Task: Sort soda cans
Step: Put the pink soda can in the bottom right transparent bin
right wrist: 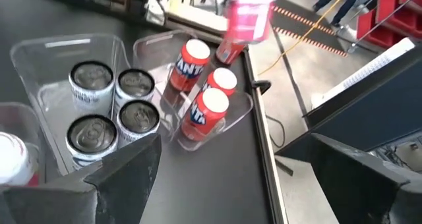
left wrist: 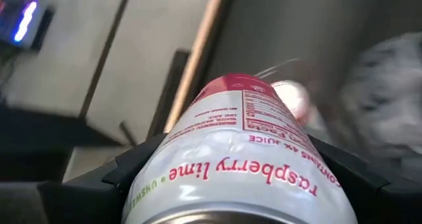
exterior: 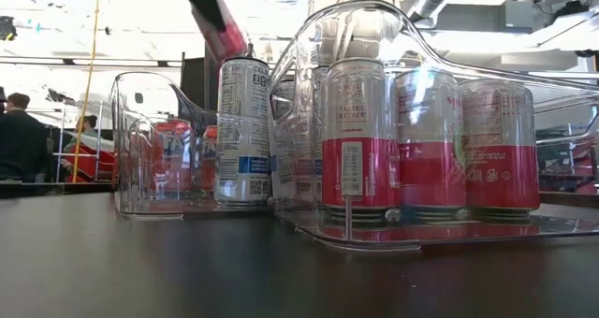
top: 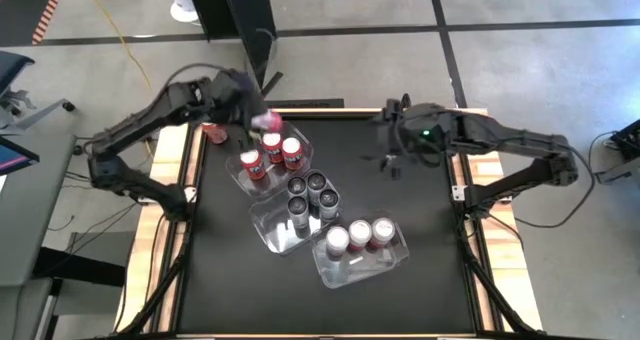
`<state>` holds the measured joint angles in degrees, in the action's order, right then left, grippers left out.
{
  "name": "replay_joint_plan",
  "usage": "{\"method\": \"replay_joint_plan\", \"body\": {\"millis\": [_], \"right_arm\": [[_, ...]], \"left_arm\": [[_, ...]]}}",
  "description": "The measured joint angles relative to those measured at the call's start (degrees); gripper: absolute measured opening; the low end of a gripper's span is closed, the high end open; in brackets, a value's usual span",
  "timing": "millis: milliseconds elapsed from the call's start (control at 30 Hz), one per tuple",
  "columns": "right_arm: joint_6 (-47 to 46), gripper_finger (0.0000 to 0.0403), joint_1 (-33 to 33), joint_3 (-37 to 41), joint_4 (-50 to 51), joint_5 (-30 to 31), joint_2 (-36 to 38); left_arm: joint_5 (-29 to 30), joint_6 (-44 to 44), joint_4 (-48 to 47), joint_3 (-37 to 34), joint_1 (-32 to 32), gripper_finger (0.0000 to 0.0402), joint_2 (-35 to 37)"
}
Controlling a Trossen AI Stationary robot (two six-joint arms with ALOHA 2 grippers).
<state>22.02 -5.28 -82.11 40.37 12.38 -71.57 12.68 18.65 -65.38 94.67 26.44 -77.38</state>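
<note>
- The left tool (top: 262, 120) pinches a white-and-red can (left wrist: 241, 158) between its fingers, lifted off the table (top: 420, 280).
- Just below that tool sits a clear tub (right wrist: 148, 49) with three red cans (top: 270, 152).
- The right tool (top: 392, 150) hangs spread, holding nothing, well apart from the dark cans (top: 307, 193).

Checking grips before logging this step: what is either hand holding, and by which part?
The left hand clamps a white-and-red raspberry lime can around its side wall. The right hand is open, holding nothing.

Bright backlit room; motion blur on wrist views.
</note>
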Motion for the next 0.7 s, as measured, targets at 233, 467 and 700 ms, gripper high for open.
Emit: {"method": "replay_joint_plan", "body": {"millis": [233,467,700], "right_arm": [[-3.3,0.0397,0.0,0.0,0.0,0.1,4.4],[-7.2,0.0397,0.0,0.0,1.2,0.2,6.9],[-10.2,0.0397,0.4,-0.1,2.8,0.2,6.9]], "left_arm": [[-0.4,2.3,2.3,0.0,-15.7,0.0303,-1.0],[-0.5,7.3,9.4,0.0,-30.1,0.0303,-3.5],[-3.3,9.6,13.0,0.0,-39.4,0.0303,-11.3]]}}
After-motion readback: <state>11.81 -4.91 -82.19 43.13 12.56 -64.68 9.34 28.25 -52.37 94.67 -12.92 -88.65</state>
